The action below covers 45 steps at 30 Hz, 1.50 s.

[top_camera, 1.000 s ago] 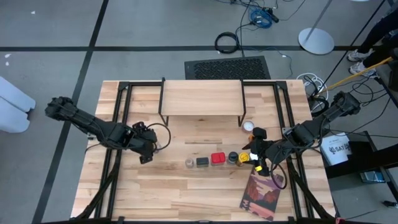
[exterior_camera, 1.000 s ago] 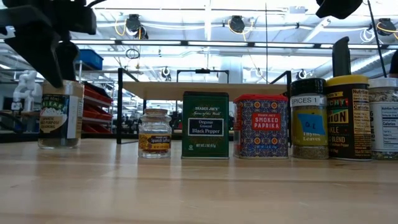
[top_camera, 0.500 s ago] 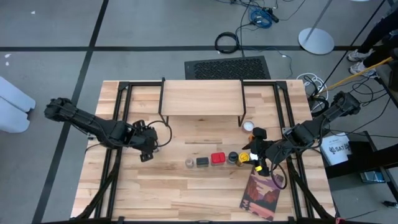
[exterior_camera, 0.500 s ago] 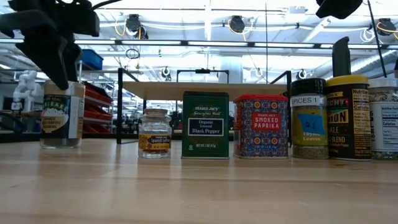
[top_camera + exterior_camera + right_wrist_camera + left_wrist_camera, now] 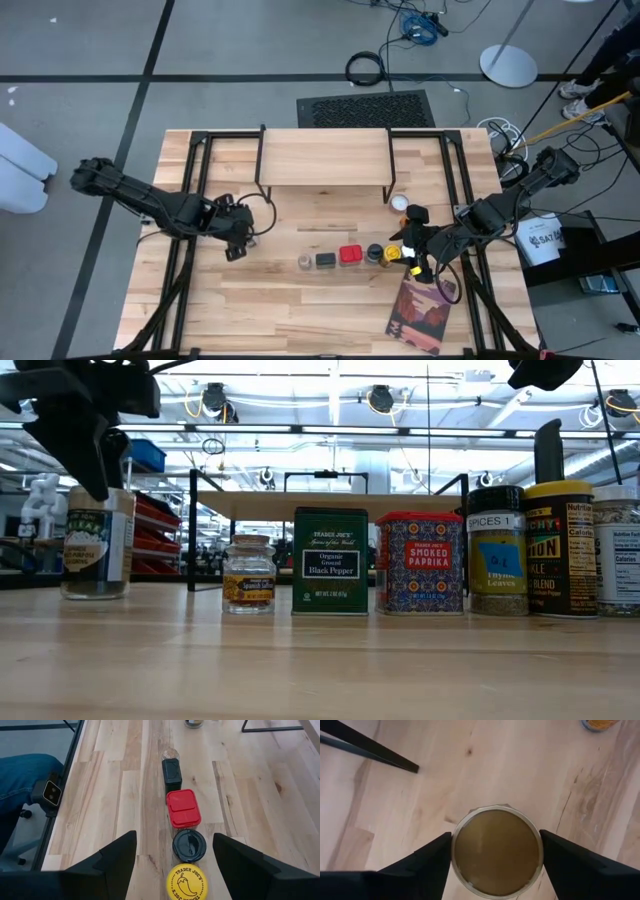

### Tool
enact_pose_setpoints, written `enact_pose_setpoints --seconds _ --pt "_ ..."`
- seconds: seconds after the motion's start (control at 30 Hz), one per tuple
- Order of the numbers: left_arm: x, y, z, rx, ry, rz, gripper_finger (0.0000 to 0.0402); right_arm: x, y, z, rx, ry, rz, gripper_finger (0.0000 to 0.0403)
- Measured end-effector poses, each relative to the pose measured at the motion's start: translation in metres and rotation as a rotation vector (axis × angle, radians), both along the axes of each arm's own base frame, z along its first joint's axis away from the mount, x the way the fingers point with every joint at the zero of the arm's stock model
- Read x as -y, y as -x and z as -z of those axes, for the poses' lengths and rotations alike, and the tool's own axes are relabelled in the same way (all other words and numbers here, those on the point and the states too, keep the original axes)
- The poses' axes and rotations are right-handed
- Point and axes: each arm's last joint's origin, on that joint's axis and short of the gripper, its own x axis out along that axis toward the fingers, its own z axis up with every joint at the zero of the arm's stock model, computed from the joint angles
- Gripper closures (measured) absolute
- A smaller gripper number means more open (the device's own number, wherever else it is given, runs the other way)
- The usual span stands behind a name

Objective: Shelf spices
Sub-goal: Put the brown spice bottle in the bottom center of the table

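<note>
High view takes in the wood-plank table (image 5: 330, 300), the biggest thing in sight, with the shelf (image 5: 325, 158) standing toward its far edge, pale plank top on thin black legs. A flat picture-covered book (image 5: 420, 313) lies near the front right corner. A row of spices runs across the middle: a small tan-topped jar (image 5: 305, 262), a black pepper tin (image 5: 326, 260), a red paprika tin (image 5: 350, 254) and a black-capped jar (image 5: 375, 252). A white-topped jar (image 5: 400, 203) stands apart, by the shelf's right leg.

Low view alone gives the labels: "Black Pepper" on the green tin, "Smoked Paprika" on the red one, and a yellow-capped jar (image 5: 562, 548) touching the black-capped one. It also shows a tall jar (image 5: 97, 543) well to the left of the row, under the left arm.

Only the left wrist view shows that the left gripper (image 5: 496, 851) has its fingers spread to either side of this jar's round tan top (image 5: 496, 851); whether the pads press its sides cannot be told.

Right wrist view shows the right gripper (image 5: 175, 852) with its fingers wide apart, holding nothing, hovering over the yellow cap at the row's right end.
</note>
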Motion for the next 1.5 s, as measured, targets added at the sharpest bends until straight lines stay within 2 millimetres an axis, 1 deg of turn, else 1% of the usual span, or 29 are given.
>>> enact_pose_setpoints --seconds 0.1,0.27,0.43,0.6,0.73,0.87,1.23,1.4,1.5 --pt "0.0 0.0 0.0 0.0 0.006 -0.012 0.0111 0.0 0.0 0.0 0.0 0.0 0.0 0.0151" --pt "0.001 0.001 0.001 -0.018 0.033 -0.006 0.0079 0.0 0.0 0.0 0.0 0.0 0.0 0.0151" --pt "0.002 -0.001 0.004 -0.034 0.037 -0.003 0.0071 0.0 0.0 0.0 0.0 0.0 0.0 0.0151" --pt "0.004 -0.006 0.01 -0.08 0.039 0.013 0.0076 0.0 0.0 0.0 0.0 0.003 -0.003 0.0151" --pt "0.005 -0.009 0.014 -0.098 0.038 0.048 0.0094 0.0 0.0 0.0 0.0 0.003 -0.003 0.0151" --pt "0.006 -0.011 0.012 -0.085 0.044 0.059 0.0113 0.0 0.0 0.0 -0.001 0.003 -0.003 0.0151" --pt "0.009 -0.018 -0.006 -0.03 0.058 0.068 0.011 0.0 0.0 0.0 0.004 0.011 0.005 0.0151" --pt "0.011 -0.024 -0.025 0.033 0.067 0.094 0.0109 -0.001 -0.005 0.004 0.01 0.06 0.041 0.0151" --pt "0.012 -0.029 -0.041 0.091 0.067 0.118 0.0109 -0.001 -0.008 0.005 0.022 0.089 0.05 0.0151"
